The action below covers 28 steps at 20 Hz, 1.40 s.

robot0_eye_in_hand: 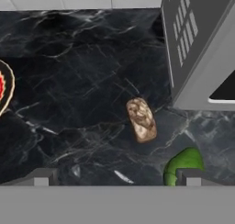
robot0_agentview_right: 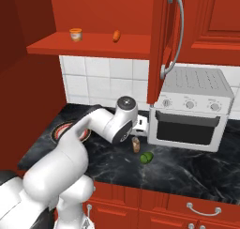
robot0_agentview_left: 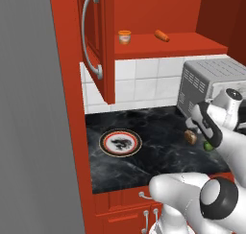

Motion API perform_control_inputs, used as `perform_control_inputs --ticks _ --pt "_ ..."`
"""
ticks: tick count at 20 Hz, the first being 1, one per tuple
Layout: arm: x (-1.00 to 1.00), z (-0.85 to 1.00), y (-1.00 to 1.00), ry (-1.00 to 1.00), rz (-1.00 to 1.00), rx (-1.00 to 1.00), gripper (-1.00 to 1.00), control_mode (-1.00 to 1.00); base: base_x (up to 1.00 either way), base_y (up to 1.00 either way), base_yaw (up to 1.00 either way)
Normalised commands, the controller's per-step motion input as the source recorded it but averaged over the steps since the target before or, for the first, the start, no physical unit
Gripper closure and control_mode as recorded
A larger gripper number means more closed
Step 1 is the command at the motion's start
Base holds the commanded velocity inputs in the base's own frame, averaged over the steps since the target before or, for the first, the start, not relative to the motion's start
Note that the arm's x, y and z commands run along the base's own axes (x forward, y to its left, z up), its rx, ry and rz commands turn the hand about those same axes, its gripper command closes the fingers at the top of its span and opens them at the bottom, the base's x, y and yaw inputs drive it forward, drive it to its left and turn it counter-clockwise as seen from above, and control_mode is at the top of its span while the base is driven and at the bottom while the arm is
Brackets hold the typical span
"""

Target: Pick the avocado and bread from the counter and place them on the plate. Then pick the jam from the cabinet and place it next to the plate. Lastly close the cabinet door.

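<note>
We find nothing yet completed: the plate is bare, the bread and avocado lie on the tabletop well right of it, the jam sits in the open cabinet above it, jaws apart and empty.

I see the counter, black veined marble, carrying the plate at left, the bread and avocado near each other at right, and the grey toaster oven far right. I note the cabinet's shelf holds the jam and an orange carrot-like item, apart.
</note>
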Motion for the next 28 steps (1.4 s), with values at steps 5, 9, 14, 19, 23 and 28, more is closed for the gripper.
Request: perform_control_inputs --ticks 5,9,14,19,23,28 --pt "0.13 -0.19 -0.03 0.05 0.00 0.00 -1.00 -1.00 0.00 0.00 0.00" --pt "0.13 -0.19 -0.08 0.05 0.00 0.00 -1.00 -1.00 0.00 0.00 0.00" --pt "0.07 -0.18 -0.09 0.04 0.00 0.00 -1.00 -1.00 0.00 0.00 0.00" --pt "0.01 -0.17 -0.05 0.03 0.00 0.00 -1.00 -1.00 0.00 0.00 0.00" --pt "0.01 -0.17 -0.02 0.02 0.00 0.00 -1.00 -1.00 0.00 0.00 0.00" --pt "0.10 -0.17 0.00 0.02 0.00 0.00 -1.00 -1.00 0.00 0.00 0.00"
